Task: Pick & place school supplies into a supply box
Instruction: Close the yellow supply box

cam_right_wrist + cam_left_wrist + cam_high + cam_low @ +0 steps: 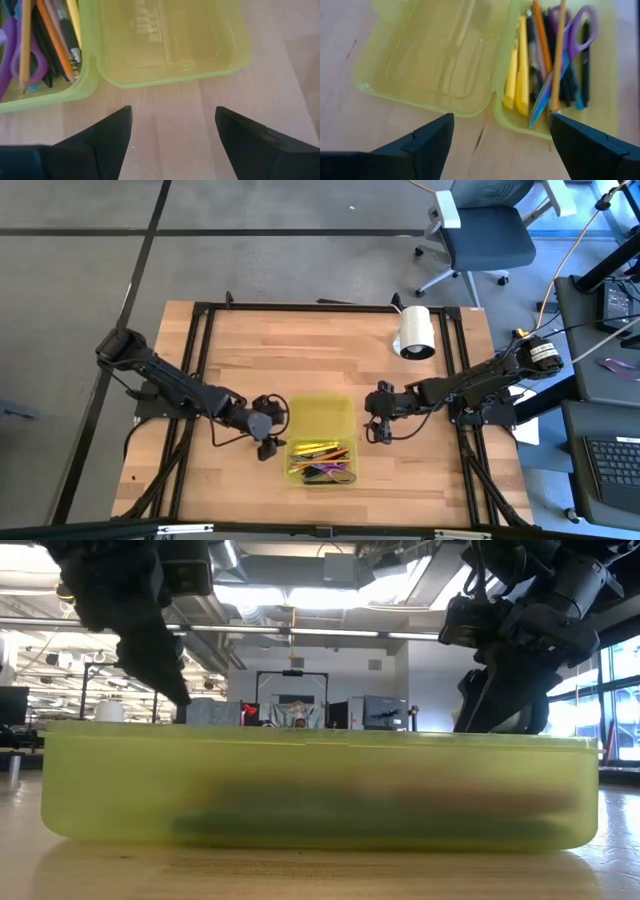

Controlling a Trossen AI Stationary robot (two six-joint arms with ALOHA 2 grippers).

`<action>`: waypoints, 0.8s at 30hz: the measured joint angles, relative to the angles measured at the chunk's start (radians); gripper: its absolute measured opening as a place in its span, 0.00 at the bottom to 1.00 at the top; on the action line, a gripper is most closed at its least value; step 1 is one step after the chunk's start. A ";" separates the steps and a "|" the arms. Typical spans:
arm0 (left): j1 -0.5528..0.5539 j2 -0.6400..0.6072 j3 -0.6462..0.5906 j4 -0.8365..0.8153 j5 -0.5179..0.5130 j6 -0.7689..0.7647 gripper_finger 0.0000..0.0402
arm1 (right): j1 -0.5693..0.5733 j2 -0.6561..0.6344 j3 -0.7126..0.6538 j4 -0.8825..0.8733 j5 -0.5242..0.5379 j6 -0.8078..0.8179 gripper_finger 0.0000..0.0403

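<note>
Desk point(240, 340): wood top, both arms reaching in from the side edges toward the middle of the front half. White lamp point(416, 333) sits near the back right corner, not part of the job.

Supply box point(322, 420): lies open flat, just in front of desk centre, its two halves side by side front to back. Long axis of each half runs left-right, parallel to the front edge. Back half is empty; front half holds the load.

Left gripper point(268, 442): at the box's left end, level with the hinge line, jaws spread wide, holding nothing. Its fingers point(427, 142) frame the hinge gap in the left wrist view.

Right gripper point(379, 426): just off the box's right end, near the back half, jaws apart, also empty.

School supplies point(322, 460): all that I can see are in the front half. Pens and pencils lie roughly along the box's long axis, a few skewed; one wood-coloured pencil point(558, 55) crosses the others at a slight angle. Purple-handled scissors point(580, 30) sit among them, handles toward the right end.

Status: no loose items visible on the desk, so placing looks done. Only closing the box might be left, if that's wanted.
</note>
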 joint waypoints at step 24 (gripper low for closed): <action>0.024 0.191 0.003 0.065 0.072 -0.130 0.77 | 0.000 0.124 -0.001 0.060 -0.029 0.002 0.71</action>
